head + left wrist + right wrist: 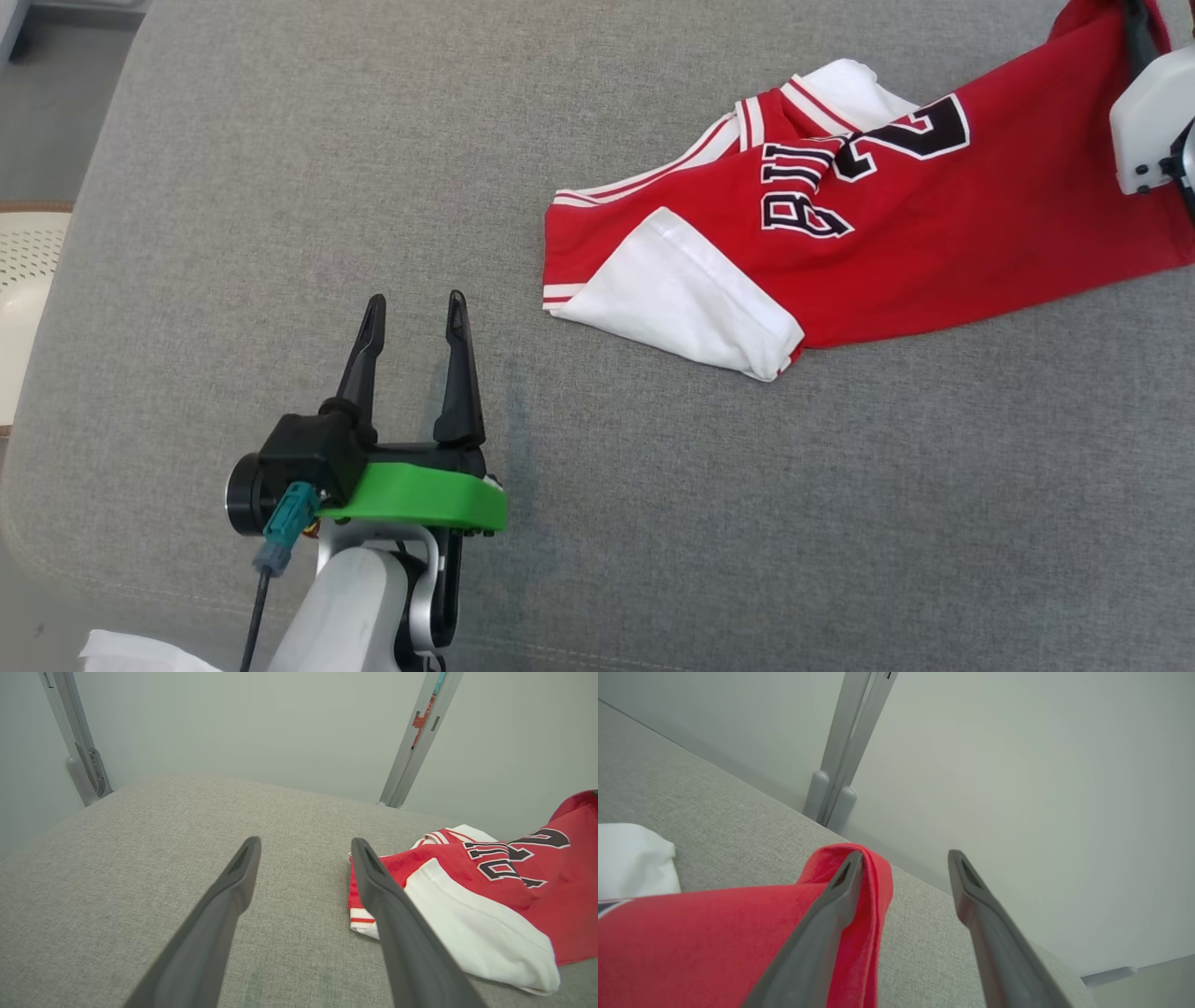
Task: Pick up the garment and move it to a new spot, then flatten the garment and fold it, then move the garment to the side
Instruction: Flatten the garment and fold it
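Item: red-and-white fabric jersey with black lettering (840, 233), crumpled and partly doubled over on the grey woven-fabric surface (280, 187), in the upper right of the head view.

Long axis: it runs from the white sleeve (681, 289) at the near-left end up to the red hem corner at the far right.

Right gripper (905, 854): it is located at that hem corner. The jaws are seen parted. A fold of red cloth is draped over one finger and is not pinched between the two.

Left gripper (415, 301): the jaws are spread wide and nothing is held. It is set low over bare surface, with the jersey lying ahead and to its right, well apart.

Judgement: the right arm is much the nearer. For flattening, the sleeve end would be the left arm's reach.
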{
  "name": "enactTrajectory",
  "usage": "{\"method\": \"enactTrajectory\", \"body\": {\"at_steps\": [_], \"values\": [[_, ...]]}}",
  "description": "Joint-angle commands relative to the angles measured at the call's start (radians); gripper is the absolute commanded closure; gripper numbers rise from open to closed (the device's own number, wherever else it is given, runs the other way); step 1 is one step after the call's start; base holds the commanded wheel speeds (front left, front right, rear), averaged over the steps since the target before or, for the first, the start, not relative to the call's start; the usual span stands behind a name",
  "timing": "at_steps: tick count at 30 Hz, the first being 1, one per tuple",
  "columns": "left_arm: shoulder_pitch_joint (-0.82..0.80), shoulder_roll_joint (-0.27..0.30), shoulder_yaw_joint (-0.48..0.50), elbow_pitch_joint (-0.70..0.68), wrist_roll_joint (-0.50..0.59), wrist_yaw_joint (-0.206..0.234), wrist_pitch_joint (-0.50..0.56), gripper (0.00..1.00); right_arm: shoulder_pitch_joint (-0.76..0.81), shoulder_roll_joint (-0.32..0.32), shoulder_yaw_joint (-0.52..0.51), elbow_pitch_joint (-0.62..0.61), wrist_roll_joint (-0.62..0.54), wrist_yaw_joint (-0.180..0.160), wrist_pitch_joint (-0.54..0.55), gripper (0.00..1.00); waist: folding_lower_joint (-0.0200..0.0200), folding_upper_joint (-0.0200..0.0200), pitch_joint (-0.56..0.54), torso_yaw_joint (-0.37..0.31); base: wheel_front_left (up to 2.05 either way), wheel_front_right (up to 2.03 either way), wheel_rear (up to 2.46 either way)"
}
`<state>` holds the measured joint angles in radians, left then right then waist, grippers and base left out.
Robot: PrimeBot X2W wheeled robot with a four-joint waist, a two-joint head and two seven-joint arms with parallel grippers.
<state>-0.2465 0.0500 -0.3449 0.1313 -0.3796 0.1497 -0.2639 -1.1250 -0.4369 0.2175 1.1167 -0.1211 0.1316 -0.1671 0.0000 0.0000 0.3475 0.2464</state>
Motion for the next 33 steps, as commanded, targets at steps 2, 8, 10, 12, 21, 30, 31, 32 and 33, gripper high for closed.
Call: {"method": "enactTrajectory", "body": {"at_steps": [2, 8, 10, 12, 21, 30, 31, 32, 33], "values": [[-0.003, 0.002, 0.011, 0.004, -0.002, 0.006, -0.001, 0.00, -0.005, 0.024, -0.022, 0.007, -0.017, -0.002, -0.035, 0.00, 0.0000, 0.0000, -0.021, -0.017, 0.00, 0.00, 0.00], [0.028, 0.002, 0.037, 0.016, 0.017, -0.001, -0.001, 0.00, 0.046, 0.120, -0.071, -0.013, 0.002, -0.002, -0.083, 0.00, 0.0000, 0.0000, -0.093, -0.079, 0.00, 0.00, 0.00], [0.039, 0.002, 0.043, 0.020, 0.024, -0.005, -0.001, 0.00, 0.073, 0.156, -0.065, -0.026, 0.024, -0.002, -0.091, 0.00, 0.0000, 0.0000, -0.117, -0.100, 0.00, 0.00, 0.00], [0.047, 0.002, 0.048, 0.025, 0.029, -0.006, -0.001, 0.00, 0.104, 0.191, -0.043, -0.045, 0.046, -0.002, -0.095, 0.00, 0.0000, 0.0000, -0.137, -0.118, 0.00, 0.00, 0.00], [0.064, 0.002, 0.038, 0.029, 0.038, -0.017, -0.001, 0.00, 0.288, 0.307, 0.192, -0.182, 0.249, -0.002, -0.099, 0.00, 0.0000, 0.0000, -0.148, -0.133, 0.00, 0.00, 0.00], [0.028, 0.002, 0.008, 0.019, 0.011, -0.006, -0.001, 0.00, 0.270, 0.306, 0.456, -0.197, 0.423, -0.002, -0.072, 0.00, 0.0000, 0.0000, -0.089, -0.032, 0.00, 0.00, 0.00], [0.025, 0.002, 0.004, 0.017, 0.007, -0.004, -0.001, 0.00, 0.266, 0.303, 0.481, -0.189, 0.441, -0.002, -0.062, 0.00, 0.0000, 0.0000, -0.081, -0.015, 0.00, 0.00, 0.00], [0.024, 0.002, 0.003, 0.015, 0.002, -0.001, -0.001, 0.00, 0.263, 0.302, 0.505, -0.183, 0.457, -0.002, -0.053, 0.00, 0.0000, 0.0000, -0.076, -0.005, 0.00, 0.00, 0.00], [0.022, 0.002, -0.002, 0.013, -0.003, 0.001, 0.000, 0.00, 0.261, 0.299, 0.532, -0.177, 0.477, -0.002, -0.044, 0.00, 0.0000, 0.0000, -0.069, 0.009, 0.00, 0.00, 0.00]]}}
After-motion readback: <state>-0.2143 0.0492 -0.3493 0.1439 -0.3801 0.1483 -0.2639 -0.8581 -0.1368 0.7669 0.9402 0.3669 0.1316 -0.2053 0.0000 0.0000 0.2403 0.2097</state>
